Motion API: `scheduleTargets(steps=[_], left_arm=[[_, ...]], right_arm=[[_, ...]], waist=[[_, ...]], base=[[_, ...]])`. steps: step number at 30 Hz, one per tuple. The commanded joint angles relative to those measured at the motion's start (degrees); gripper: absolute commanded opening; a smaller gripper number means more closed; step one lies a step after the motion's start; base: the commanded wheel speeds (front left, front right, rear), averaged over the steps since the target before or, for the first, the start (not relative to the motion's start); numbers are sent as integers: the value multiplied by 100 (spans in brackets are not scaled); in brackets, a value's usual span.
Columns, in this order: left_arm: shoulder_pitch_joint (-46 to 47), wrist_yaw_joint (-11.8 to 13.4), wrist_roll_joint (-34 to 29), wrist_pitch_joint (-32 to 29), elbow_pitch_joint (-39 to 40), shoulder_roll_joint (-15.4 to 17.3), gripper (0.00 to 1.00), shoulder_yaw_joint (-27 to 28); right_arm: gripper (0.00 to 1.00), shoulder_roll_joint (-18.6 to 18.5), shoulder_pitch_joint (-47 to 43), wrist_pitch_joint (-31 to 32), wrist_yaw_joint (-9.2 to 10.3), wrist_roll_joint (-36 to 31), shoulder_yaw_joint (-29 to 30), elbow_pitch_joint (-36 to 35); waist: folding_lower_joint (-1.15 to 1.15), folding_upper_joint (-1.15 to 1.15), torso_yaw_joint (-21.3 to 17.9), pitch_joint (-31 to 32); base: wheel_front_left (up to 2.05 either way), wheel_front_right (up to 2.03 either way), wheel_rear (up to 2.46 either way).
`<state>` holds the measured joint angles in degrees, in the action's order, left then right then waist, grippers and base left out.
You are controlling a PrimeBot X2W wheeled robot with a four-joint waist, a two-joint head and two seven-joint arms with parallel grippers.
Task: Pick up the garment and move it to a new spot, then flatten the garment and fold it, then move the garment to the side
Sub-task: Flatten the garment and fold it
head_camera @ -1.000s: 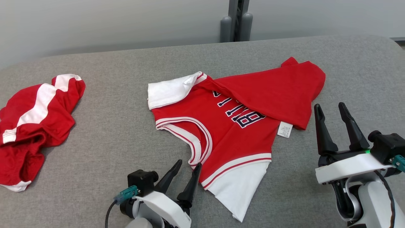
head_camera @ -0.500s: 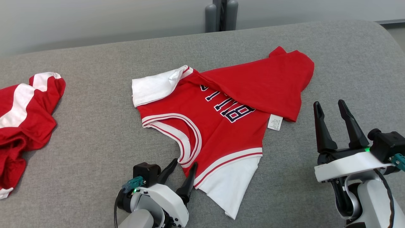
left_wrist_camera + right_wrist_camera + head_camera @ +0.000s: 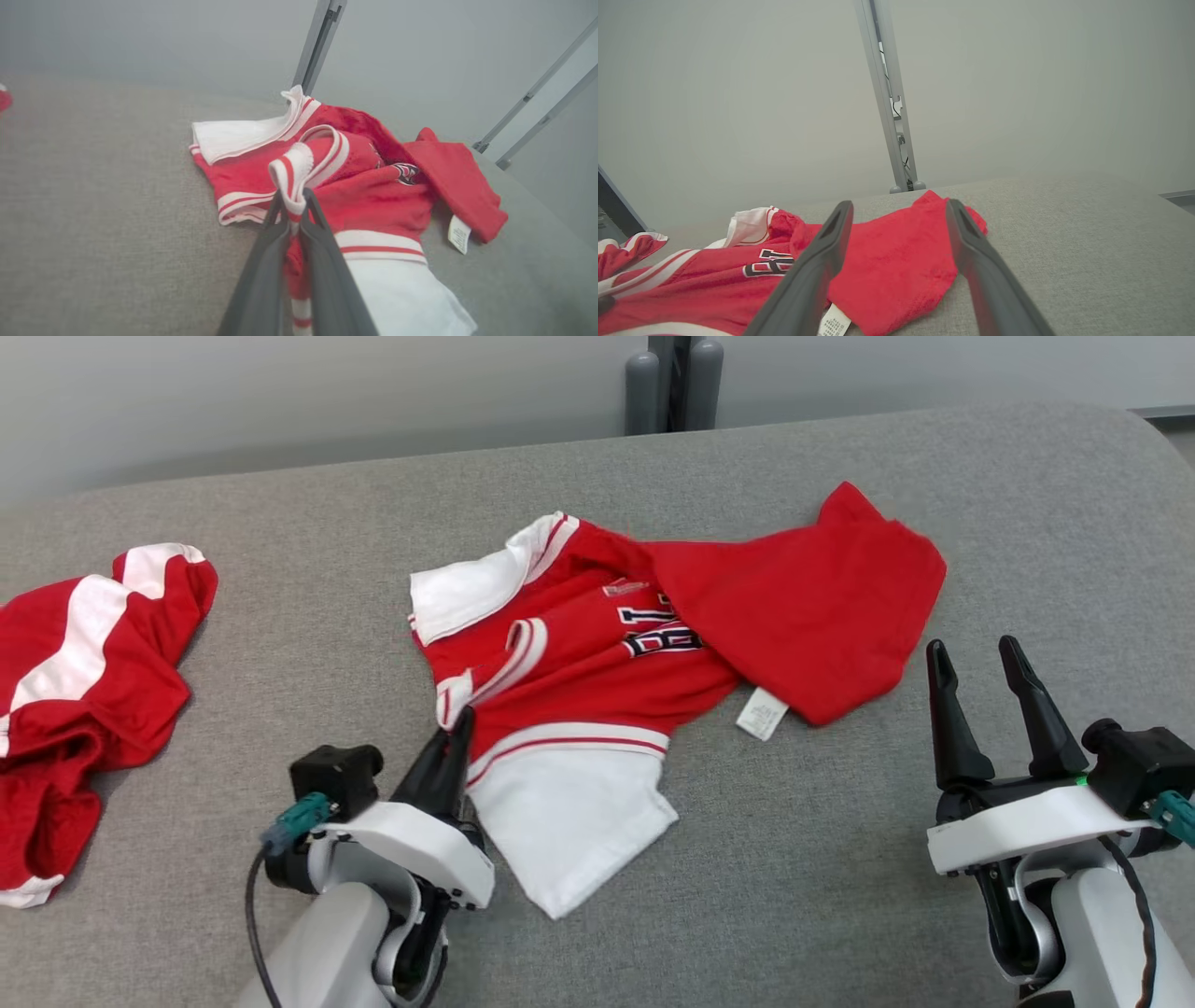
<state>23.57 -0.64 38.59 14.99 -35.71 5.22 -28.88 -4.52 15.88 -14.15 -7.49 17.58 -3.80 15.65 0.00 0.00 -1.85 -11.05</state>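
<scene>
Pinching a striped edge of the red and white sports shirt (image 3: 579,672) with the left gripper (image 3: 459,721), dark fingers pressed together on the cloth. Holding that edge up off the grey soft table (image 3: 280,728) (the rest lying bunched in the middle). Keeping the right gripper (image 3: 971,651) spread wide, just beside the shirt's red end. Sharing the table with a second crumpled red and white cloth (image 3: 84,663), well apart on the left.

Grey cloth worktop before a plain pale wall.
The worktop (image 3: 280,644) is covered in grey woven fabric and rounds off at its far right corner; behind its far edge a grey metal post (image 3: 674,383) rises against the evenly lit wall (image 3: 280,401).
</scene>
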Motion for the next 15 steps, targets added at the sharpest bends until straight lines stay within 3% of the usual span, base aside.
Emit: scheduleTargets(steps=[1,10,11,12,13,15], left_arm=[[-163,95,-153,21,210,121,0,260],[-592,214,-407,24,530,325,0,800],[-623,213,-440,23,471,334,9,777],[-637,233,-468,9,418,337,84,740],[-633,238,-487,-9,368,327,100,703],[-610,283,-460,-6,302,282,100,712]], right_arm=[[100,-8,-7,-35,0,-31,18,50],[100,51,-35,-67,-1,-34,-30,229],[100,58,-37,-66,-1,-35,-47,257],[100,62,-39,-70,-1,-32,-65,283],[100,63,-46,-72,-1,-30,-76,304],[100,67,-52,-66,-1,-31,-85,337]], waist=[[0,0,87,80],[0,0,272,287],[0,0,287,307],[0,0,304,327],[0,0,324,352],[0,0,358,386]], base=[[0,0,0],[0,0,0],[0,0,0],[0,0,0],[0,0,0],[0,0,0]])
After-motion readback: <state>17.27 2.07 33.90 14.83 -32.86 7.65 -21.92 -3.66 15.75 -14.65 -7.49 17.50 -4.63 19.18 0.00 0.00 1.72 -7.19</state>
